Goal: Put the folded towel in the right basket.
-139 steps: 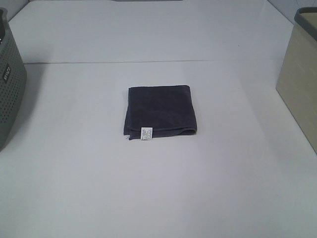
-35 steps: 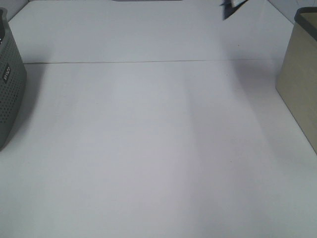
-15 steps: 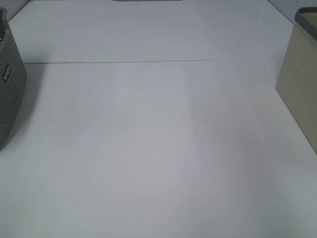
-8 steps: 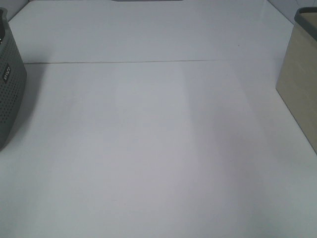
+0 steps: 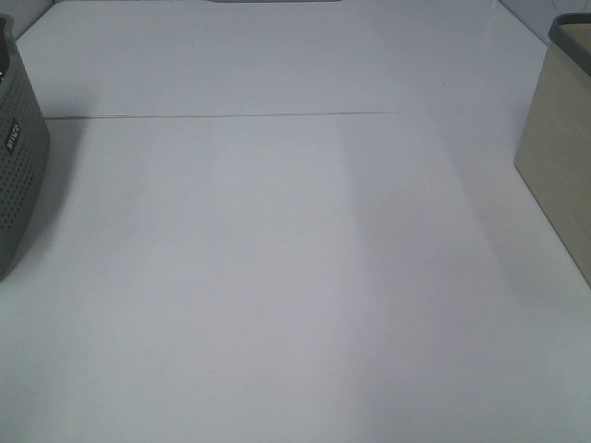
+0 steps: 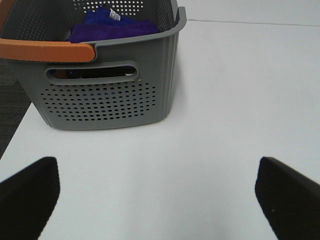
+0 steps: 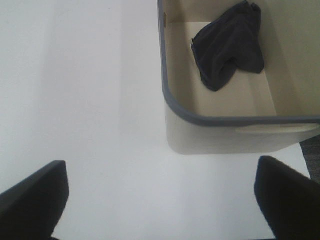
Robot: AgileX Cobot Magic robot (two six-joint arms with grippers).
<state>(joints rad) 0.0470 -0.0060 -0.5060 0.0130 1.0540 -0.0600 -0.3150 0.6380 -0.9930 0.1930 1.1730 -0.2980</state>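
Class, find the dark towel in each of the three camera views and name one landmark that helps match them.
Exterior high: towel not visible; only the beige basket's side shows.
Left wrist: not in view.
Right wrist: towel crumpled inside the beige basket.
Shared landmark: the beige basket.

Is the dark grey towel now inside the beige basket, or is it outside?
Inside. The right wrist view shows the dark grey towel lying crumpled on the floor of the beige basket, below its grey rim.

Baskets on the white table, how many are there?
2: a grey perforated plastic basket at the table's left edge, holding blue cloth, and a beige basket with a grey rim at the right edge, holding the dark towel.
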